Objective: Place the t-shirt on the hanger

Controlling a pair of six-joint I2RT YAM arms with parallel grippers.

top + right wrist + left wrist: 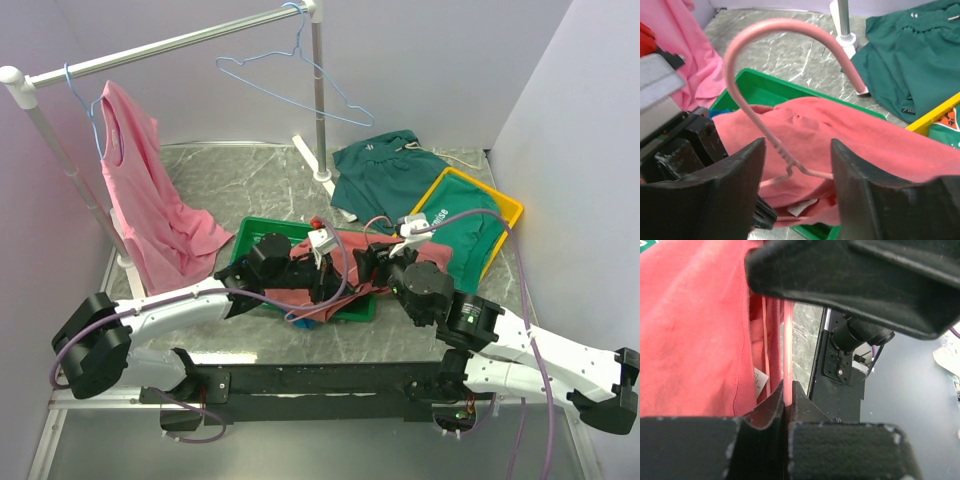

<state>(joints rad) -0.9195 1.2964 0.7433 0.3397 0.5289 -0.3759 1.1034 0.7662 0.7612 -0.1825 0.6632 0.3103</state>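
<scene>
The salmon-red t-shirt [345,243] is held up over the green tray [255,232]. My left gripper [787,386] is shut on a thin wire of the coral-pink hanger [787,350], right beside the shirt [690,330] and its white neck tag [758,381]. In the right wrist view the hanger's hook [765,30] rises over the shirt [865,145], and the hanger's arms run into the neck opening by the tag [802,207]. My right gripper [797,145] is open, with one jaw on each side of the hanger's twisted neck [785,157]. Both grippers meet over the tray [350,268].
A yellow tray [512,212] and a dark green garment [390,165] lie at the back right. A lighter pink shirt [140,190] hangs on a blue hanger from the rack at the left. A blue wire hanger [290,80] hangs by the rack post [318,100].
</scene>
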